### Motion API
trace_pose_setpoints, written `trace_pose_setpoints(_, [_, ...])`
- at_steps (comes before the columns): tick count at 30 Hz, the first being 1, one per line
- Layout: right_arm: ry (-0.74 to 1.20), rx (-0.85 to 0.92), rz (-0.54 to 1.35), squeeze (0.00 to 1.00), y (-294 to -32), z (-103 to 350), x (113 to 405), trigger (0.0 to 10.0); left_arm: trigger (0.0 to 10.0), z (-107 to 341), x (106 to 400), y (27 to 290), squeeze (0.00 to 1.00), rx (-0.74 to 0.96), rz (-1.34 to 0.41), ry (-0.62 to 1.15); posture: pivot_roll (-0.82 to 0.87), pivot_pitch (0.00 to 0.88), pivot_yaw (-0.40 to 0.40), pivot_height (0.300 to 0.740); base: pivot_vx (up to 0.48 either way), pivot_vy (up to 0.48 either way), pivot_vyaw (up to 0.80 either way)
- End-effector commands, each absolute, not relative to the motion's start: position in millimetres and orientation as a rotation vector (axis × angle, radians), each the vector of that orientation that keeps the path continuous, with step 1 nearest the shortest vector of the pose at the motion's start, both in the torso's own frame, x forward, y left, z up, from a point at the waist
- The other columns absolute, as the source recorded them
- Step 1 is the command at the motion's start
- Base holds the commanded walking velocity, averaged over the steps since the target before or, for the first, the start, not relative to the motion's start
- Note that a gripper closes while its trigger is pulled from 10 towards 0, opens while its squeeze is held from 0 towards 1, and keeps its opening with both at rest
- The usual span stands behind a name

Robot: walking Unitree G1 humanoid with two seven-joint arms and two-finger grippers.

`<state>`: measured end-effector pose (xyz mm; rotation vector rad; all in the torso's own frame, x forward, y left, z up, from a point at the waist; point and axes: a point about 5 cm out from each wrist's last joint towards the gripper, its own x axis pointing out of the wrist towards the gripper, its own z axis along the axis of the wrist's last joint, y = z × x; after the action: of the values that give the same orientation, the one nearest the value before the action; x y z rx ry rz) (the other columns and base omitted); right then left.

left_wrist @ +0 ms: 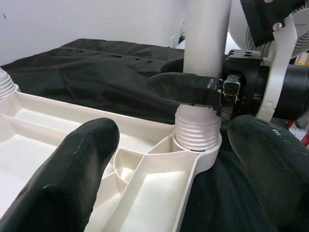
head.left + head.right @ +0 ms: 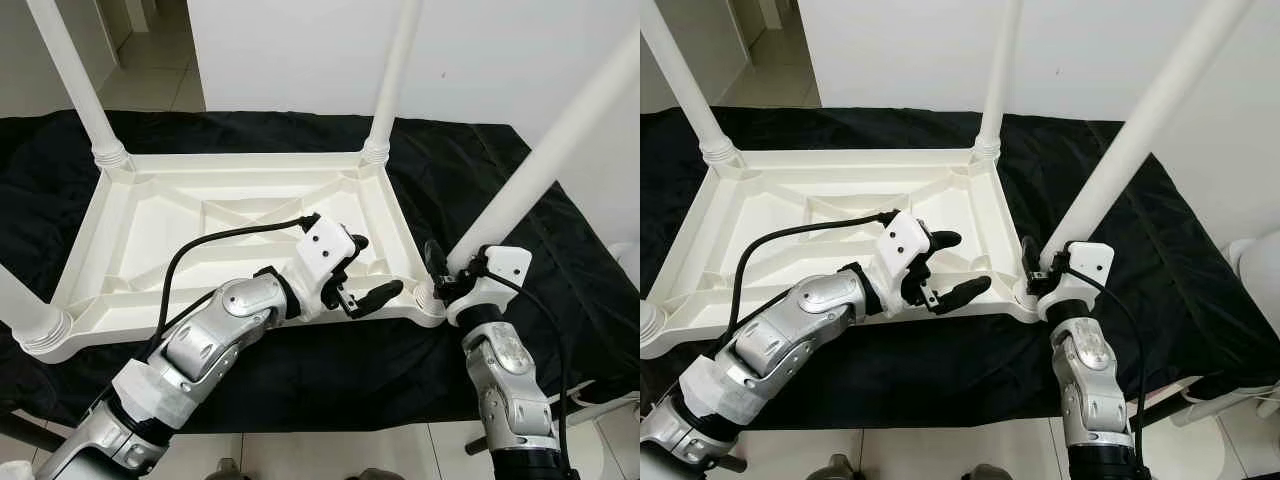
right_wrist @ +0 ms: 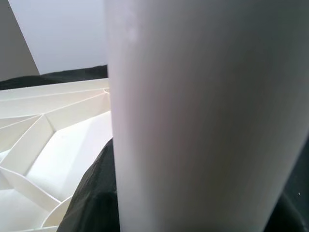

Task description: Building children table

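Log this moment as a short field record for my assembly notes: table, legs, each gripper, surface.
table: white plastic tabletop upside down, ribs facing up
legs: four white legs standing in the corner sockets
right gripper: shut on near-right leg just above its threaded base
left gripper: open, over the tabletop's near-right area, beside that leg
surface: black cloth under the tabletop
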<state>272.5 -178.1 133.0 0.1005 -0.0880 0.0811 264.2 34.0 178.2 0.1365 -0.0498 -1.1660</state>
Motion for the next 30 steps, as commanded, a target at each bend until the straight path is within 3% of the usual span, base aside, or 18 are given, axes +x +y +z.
trace_pose_setpoints(1, [0.035, 0.123, 0.075, 0.00, -178.9, 111.3, 270.3, 10.0, 10.0, 183.4, 253.7, 28.9, 0.00, 0.164, -1.364, -0.059, 0.02, 0.025, -0.015, 0.740, 0.000, 0.000, 0.00])
trace_pose_setpoints(6, [0.086, 0.090, 0.099, 0.00, -180.1, 111.9, 274.8, 10.0, 10.0, 184.3, 254.0, 29.1, 0.00, 0.162, -1.361, -0.059, 0.02, 0.034, -0.014, 0.740, 0.000, 0.000, 0.00])
trace_pose_setpoints(11, [0.068, -0.127, 0.171, 0.00, -179.7, 110.6, 276.0, 10.0, 10.0, 184.8, 253.7, 28.4, 0.00, 0.160, -1.359, -0.062, 0.01, 0.038, -0.018, 0.740, 0.000, 0.000, 0.00])
trace_pose_setpoints(15, [0.055, -0.178, 0.205, 0.00, -177.1, 104.6, 270.5, 10.0, 10.0, 184.7, 254.0, 28.3, 0.00, 0.159, -1.356, -0.063, 0.01, 0.041, -0.019, 0.740, 0.000, 0.000, 0.00])
trace_pose_setpoints(30, [-0.057, -0.083, 0.188, 0.00, -169.9, 90.4, 242.5, 10.0, 10.0, 185.4, 254.7, 28.0, 0.00, 0.153, -1.347, -0.066, 0.01, 0.042, -0.015, 0.740, 0.000, 0.000, 0.00])
